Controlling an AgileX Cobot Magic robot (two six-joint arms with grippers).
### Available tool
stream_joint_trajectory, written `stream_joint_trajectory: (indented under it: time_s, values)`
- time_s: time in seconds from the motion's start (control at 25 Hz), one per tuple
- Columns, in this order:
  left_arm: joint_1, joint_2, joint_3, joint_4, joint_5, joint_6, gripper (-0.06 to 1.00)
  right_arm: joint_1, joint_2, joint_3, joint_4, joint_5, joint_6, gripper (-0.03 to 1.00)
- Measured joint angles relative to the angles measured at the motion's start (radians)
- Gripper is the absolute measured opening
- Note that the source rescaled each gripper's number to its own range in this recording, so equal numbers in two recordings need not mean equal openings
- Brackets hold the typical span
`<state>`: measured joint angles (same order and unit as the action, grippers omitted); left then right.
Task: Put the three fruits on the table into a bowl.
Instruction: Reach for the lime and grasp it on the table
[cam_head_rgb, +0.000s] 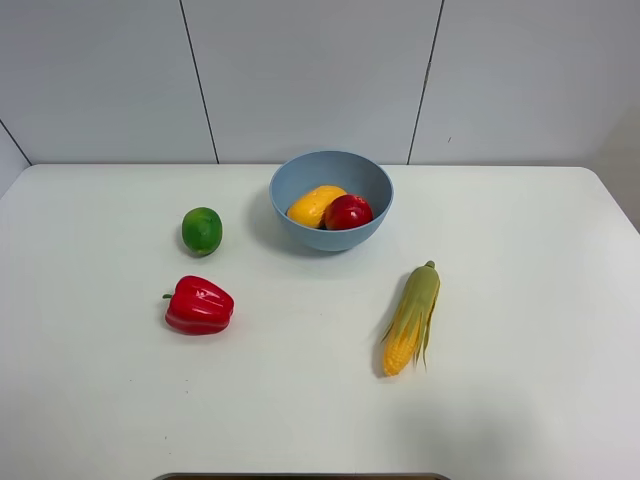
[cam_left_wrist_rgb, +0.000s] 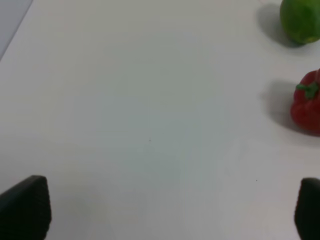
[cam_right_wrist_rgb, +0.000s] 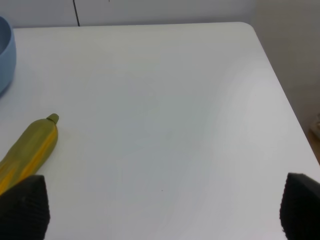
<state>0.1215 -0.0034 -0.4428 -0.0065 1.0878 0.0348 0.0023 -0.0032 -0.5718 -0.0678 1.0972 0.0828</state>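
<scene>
Mango (cam_head_rgb: 312, 205) and apple (cam_head_rgb: 349, 212) in bowl (cam_head_rgb: 331, 240) overhead only; left end effector (cam_left_wrist_rgb: 165, 207), right end effector (cam_right_wrist_rgb: 161, 207) wide in wrist views.

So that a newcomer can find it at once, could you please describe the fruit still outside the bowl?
On the white table, find the light blue bowl near the back middle. To its left in the high view, apart from it, sits the lime, with a red bell pepper nearer the camera. It is the only small, round, green thing there.

left pincer (cam_left_wrist_rgb: 165, 210): jaws wide apart | right pincer (cam_right_wrist_rgb: 160, 207): jaws seemingly equally wide, tips cropped
</scene>
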Motion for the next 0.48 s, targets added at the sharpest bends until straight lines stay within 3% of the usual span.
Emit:
stream_joint_trajectory:
  time_s: [0.48]
  values:
    - [0.0, 0.0, 0.0, 0.0, 0.0, 0.0, 1.0, 0.0, 0.0, 0.0, 0.005, 0.0, 0.0, 1.0]
